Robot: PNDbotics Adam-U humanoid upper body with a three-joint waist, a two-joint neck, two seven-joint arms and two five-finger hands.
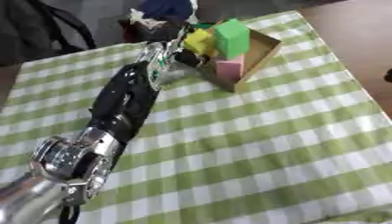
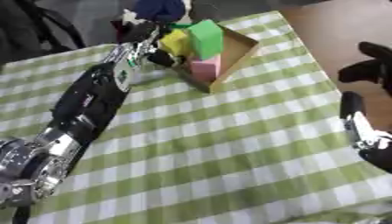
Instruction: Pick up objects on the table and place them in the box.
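Note:
A shallow cardboard box (image 1: pixel 264 51) lies tilted on the far part of the green checked table (image 1: pixel 253 144). Inside it stand a green block (image 1: pixel 232 38), a yellow block (image 1: pixel 197 41) and a pink block (image 1: pixel 229 68). My left arm stretches from the lower left up to the box, and my left hand (image 1: pixel 170 34) is at the box's left rim beside the yellow block. A dark blue rounded object (image 1: pixel 166 8) shows just above the hand; whether the hand holds it is unclear. My right hand (image 2: pixel 370 63) hangs open beyond the checked cloth's right edge.
A small dark red and white thing (image 1: pixel 135 24) lies at the table's far edge, left of the hand. The cloth's right edge (image 1: pixel 348 74) runs diagonally beside bare brown tabletop. A dark bag or garment (image 1: pixel 34 30) sits beyond the far left corner.

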